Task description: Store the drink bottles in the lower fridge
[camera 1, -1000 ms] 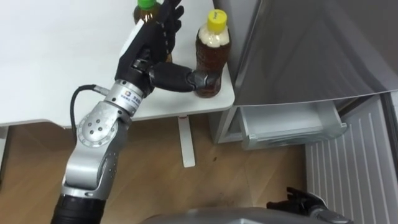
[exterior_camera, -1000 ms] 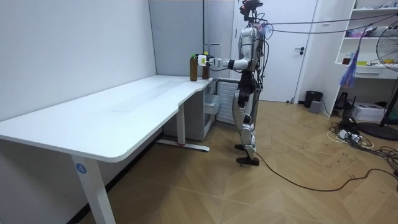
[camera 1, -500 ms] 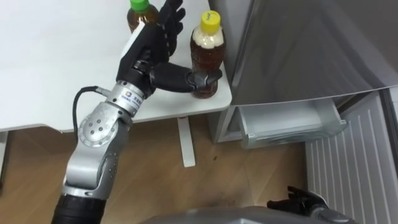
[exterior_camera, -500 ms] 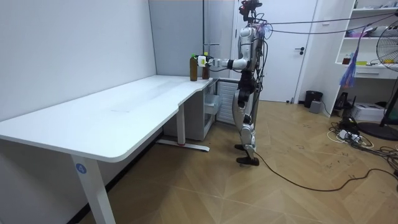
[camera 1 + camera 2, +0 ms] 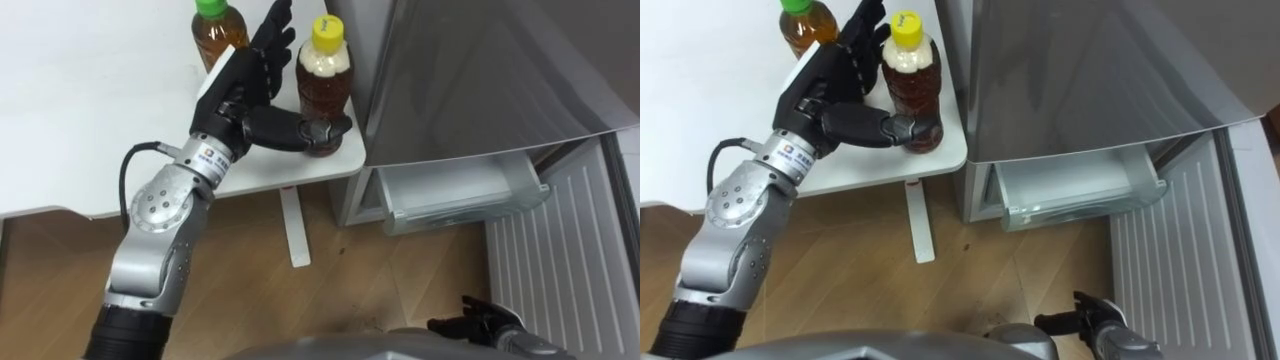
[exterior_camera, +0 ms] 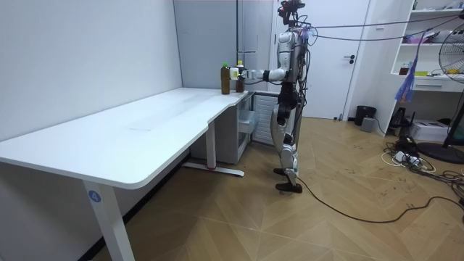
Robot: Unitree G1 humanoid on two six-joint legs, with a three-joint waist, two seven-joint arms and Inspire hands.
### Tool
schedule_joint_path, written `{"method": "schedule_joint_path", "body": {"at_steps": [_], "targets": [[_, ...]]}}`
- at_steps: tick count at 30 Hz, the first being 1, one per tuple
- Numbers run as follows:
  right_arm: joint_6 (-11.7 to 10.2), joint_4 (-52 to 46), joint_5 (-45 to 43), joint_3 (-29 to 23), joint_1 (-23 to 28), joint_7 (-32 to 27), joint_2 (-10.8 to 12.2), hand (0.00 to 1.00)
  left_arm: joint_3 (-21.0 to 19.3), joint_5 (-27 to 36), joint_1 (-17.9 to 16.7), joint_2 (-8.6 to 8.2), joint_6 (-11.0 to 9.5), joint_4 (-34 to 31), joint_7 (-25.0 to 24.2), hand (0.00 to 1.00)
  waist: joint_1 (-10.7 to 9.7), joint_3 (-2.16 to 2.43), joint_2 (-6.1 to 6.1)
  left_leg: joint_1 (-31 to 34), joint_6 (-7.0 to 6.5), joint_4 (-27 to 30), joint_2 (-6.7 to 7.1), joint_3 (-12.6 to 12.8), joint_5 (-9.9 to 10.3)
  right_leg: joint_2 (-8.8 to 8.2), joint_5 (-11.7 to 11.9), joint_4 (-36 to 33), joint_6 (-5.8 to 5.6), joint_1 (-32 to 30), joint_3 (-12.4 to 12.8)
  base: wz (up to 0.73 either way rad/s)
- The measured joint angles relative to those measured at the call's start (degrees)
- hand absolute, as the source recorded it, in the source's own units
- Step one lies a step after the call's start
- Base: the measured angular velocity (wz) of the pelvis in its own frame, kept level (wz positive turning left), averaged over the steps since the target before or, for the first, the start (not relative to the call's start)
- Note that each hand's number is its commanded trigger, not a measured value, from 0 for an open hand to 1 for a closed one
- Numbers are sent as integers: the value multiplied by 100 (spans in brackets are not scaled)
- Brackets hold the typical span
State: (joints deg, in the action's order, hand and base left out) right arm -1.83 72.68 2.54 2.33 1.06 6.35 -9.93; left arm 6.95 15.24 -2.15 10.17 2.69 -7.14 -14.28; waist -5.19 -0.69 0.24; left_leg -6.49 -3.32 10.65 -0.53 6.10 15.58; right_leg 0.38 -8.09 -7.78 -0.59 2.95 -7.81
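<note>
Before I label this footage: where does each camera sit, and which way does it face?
Left eye view: robot's head, looking down at table, yellow-capped bottle, green-capped bottle and fridge drawer; left hand and right hand show.
Right eye view: same head, slightly aside; same scene, same hands.
Room view: across the room, facing the whole standing robot.
Shared: both bottles.

White desk [image 6: 145,138], wood floor [image 6: 348,232], white door [image 6: 337,72].
</note>
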Motion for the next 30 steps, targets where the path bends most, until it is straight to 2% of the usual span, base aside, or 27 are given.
{"method": "schedule_joint_path", "body": {"at_steps": [4, 9, 30], "targets": [[-1, -63, -35, -24, 20, 4, 9, 0, -3, 0, 176, 77, 1, 266, -1, 0, -75, -1, 3, -2, 0, 0, 0, 14, 0, -2, 0, -1, 0, -1, 36, -1], [0, -142, -33, -23, 69, 5, 11, 0, -2, 0, 192, 84, 107, 327, -7, 0, -98, 0, 6, 2, 0, 1, -1, 25, 0, -1, 0, -1, 0, -5, 67, -2], [0, -148, -28, -27, 74, -2, 6, 0, -3, 0, 228, 86, 196, 327, 1, 0, -111, 16, 35, 1, 0, 6, -3, 139, 0, 10, 0, 3, 0, -5, 154, -1]]}}
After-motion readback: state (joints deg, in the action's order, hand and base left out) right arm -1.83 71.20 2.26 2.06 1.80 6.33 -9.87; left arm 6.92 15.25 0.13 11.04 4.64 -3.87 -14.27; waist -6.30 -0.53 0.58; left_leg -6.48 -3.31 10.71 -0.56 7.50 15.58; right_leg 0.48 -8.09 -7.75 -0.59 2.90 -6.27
